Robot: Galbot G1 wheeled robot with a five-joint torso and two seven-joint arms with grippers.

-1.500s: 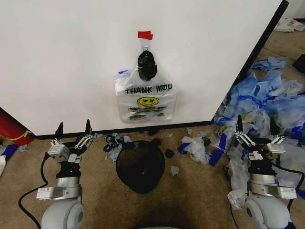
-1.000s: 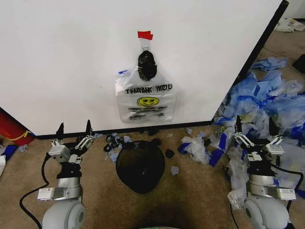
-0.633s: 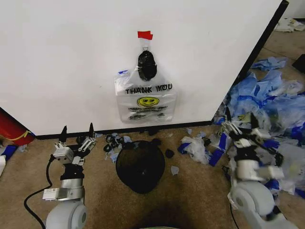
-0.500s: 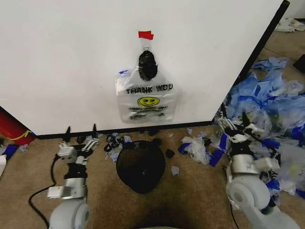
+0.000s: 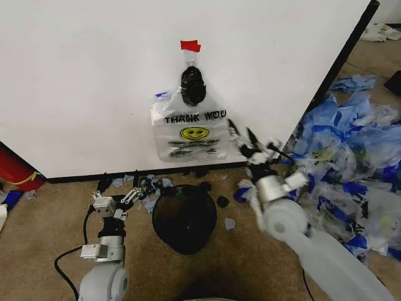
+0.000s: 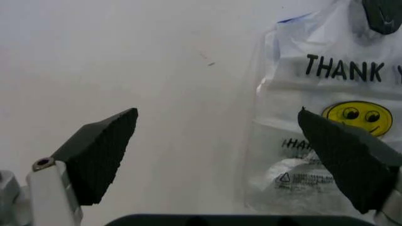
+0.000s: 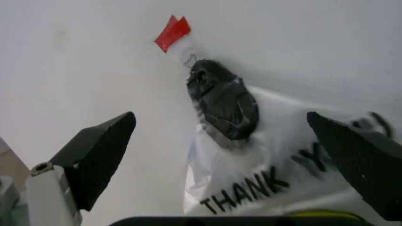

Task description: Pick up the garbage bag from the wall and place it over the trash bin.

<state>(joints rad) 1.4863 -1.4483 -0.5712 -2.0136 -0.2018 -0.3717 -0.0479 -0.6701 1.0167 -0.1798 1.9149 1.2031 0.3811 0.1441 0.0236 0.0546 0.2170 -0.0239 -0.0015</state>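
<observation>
Right hand (image 5: 245,139), fingers apart, swung in beside garbage bag (image 5: 191,128); left hand (image 5: 119,195) apart, nearer trash bin (image 5: 184,217).

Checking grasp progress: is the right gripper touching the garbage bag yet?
Apart. In the right wrist view, the open right gripper frames the garbage bag, white wall visible around its fingers.

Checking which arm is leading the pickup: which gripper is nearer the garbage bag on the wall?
Right. The right gripper is raised beside the garbage bag; the left gripper is held somewhat lower.
</observation>
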